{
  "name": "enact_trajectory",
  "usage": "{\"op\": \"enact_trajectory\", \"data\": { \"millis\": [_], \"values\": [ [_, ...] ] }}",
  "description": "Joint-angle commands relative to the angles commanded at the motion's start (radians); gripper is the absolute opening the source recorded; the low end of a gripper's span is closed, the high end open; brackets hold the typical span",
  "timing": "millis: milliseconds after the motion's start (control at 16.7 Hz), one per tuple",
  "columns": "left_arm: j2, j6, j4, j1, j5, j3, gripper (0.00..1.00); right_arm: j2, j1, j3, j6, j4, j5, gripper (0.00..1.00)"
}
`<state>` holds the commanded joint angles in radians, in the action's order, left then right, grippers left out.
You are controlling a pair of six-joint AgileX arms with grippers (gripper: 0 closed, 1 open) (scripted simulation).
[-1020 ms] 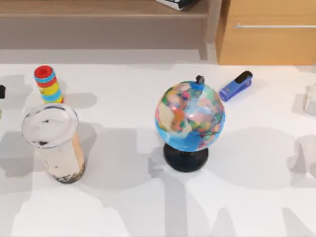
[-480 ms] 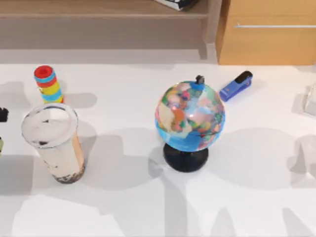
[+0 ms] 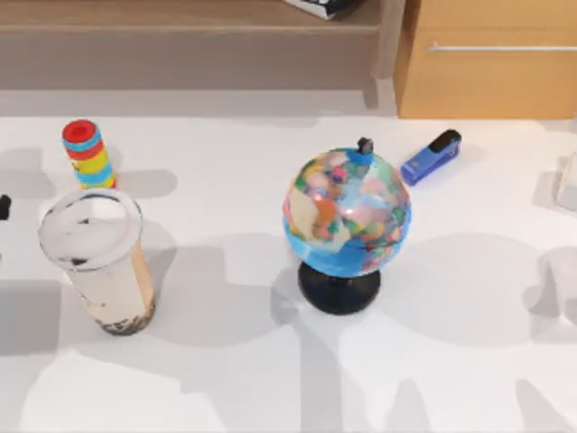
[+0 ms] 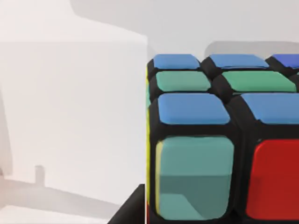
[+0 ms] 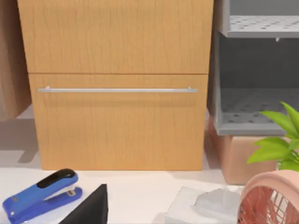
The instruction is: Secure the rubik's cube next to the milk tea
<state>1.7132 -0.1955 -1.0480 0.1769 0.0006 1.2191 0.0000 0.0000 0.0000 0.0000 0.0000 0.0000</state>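
Note:
The rubik's cube point(image 4: 219, 140) sits very close in the left wrist view, with blue, green, teal and red tiles in a black grid, held in my left gripper above the white table. A dark part of my left gripper point(image 3: 3, 206) pokes in at the table's far left edge, just left of the milk tea point(image 3: 99, 262). The milk tea is a tall clear cup of beige drink with dark pearls at the bottom and a wide white top. In the right wrist view, a dark wedge of my right gripper point(image 5: 88, 207) shows at the lower edge, facing the cabinet.
A striped red-blue-yellow cylinder point(image 3: 87, 153) stands behind the milk tea. A globe point(image 3: 346, 212) on a black base occupies the middle, with a blue stapler point(image 3: 430, 157) behind it to the right. A wooden drawer cabinet point(image 5: 117, 84), a tissue box point(image 5: 201, 205) and a pink fan point(image 5: 271, 200) lie beyond.
The dark tip of my left gripper moved down the left edge of the table, then drew slightly back toward that edge. The shadows at the left shifted with it.

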Motion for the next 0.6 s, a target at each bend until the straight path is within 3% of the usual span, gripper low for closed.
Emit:
{"op": "enact_trajectory", "data": {
  "millis": [600],
  "values": [
    [-0.013,0.004,0.045,0.018,0.005,0.005,0.0,0.0,0.0,0.0,0.0,0.0,0.0,1.0]
  ]
}}
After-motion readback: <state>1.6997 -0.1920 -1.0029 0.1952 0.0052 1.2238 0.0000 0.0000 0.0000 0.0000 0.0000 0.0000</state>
